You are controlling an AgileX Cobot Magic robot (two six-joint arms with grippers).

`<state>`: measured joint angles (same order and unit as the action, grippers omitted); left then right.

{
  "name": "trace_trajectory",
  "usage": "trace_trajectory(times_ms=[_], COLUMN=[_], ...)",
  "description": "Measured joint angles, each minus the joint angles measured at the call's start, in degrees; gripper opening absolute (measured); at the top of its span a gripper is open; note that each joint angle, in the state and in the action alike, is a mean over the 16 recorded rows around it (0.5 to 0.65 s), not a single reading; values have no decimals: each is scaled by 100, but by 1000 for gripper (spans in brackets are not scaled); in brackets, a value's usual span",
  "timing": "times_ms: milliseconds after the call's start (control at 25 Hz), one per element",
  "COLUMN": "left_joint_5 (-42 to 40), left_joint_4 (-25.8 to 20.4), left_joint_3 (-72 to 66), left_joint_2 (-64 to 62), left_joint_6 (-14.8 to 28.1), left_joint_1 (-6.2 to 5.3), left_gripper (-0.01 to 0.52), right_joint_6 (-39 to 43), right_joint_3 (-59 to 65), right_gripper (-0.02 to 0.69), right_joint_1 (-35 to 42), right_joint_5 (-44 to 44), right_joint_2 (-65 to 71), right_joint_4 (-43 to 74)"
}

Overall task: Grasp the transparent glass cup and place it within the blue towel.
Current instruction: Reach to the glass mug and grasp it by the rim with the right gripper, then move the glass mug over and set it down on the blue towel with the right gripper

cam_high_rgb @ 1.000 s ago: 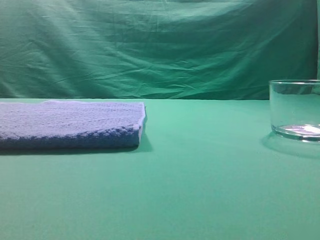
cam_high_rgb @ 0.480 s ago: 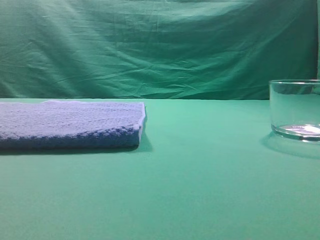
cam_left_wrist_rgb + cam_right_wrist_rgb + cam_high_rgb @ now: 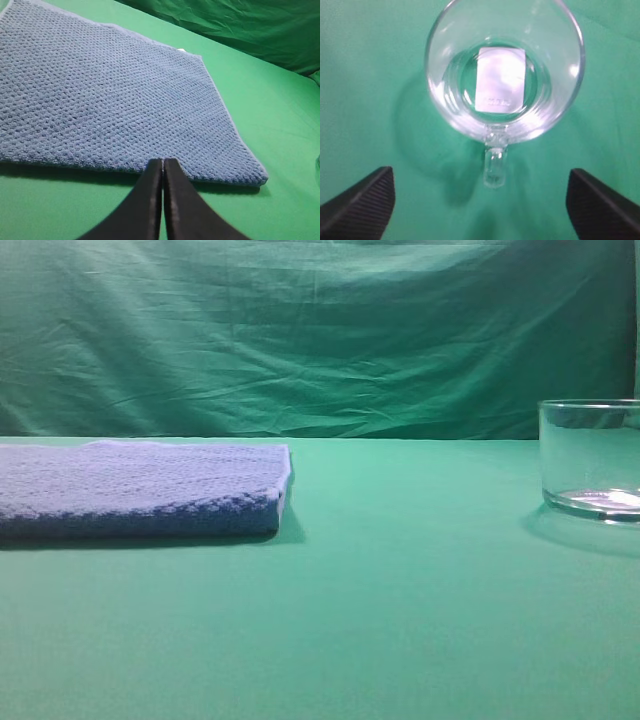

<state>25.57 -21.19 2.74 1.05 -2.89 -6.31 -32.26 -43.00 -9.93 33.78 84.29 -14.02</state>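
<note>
1. On the far left of the exterior high view lies the blue towel (image 3: 140, 488), folded flat on the green table cloth (image 3: 400, 600). Its left part runs out of the picture, and its right edge ends left of the middle.

2. In the left wrist view the towel (image 3: 115, 95) fills most of the picture, its bumpy weave plain to see, with one corner pointing to the lower right.

3. The left gripper (image 3: 163, 165) hangs over the towel's near edge. Its two dark fingers are pressed together with no gap and nothing between them.

4. Behind everything hangs a creased green backdrop (image 3: 320, 330), meeting the table along a straight line.

5. At the far right edge of the exterior high view stands the transparent glass cup (image 3: 592, 460), upright on the cloth, partly cut off by the frame, well apart from the towel.

6. In the right wrist view the cup (image 3: 502, 70) is seen from straight above: a round rim, a thick base with a bright rectangular reflection, and its small handle (image 3: 495, 165) pointing toward the near edge.

7. The right gripper (image 3: 480, 205) is spread wide and holds nothing. Its fingers (image 3: 360, 205) show only in the two lower corners, each clear of the glass, with the handle between them.
</note>
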Motion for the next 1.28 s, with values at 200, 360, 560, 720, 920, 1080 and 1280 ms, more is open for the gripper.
trace_trajectory(times_ms=[200, 360, 560, 720, 920, 1080, 1280], left_joint_5=[0, 0, 0, 0, 0, 0, 0], left_joint_4=[0, 0, 0, 0, 0, 0, 0], left_joint_3=[0, 0, 0, 0, 0, 0, 0], left_joint_2=[0, 0, 0, 0, 0, 0, 0], left_joint_6=[0, 0, 0, 0, 0, 0, 0], left_joint_1=[0, 0, 0, 0, 0, 0, 0], left_gripper=[0, 0, 0, 0, 0, 0, 0], right_joint_6=[-159, -257, -350, -412, -430, -431, -431], right_joint_3=[-6, -36, -194, -482, -1037, -1583, -2349], right_gripper=[386, 274, 147, 100, 100, 100, 100], right_joint_1=[0, 0, 0, 0, -43, -261, -838], right_joint_5=[-324, -477, -477, -344, -84, 85, 226], right_joint_2=[335, 485, 544, 540, 527, 527, 684], right_joint_4=[0, 0, -9, -62, -301, -544, -849])
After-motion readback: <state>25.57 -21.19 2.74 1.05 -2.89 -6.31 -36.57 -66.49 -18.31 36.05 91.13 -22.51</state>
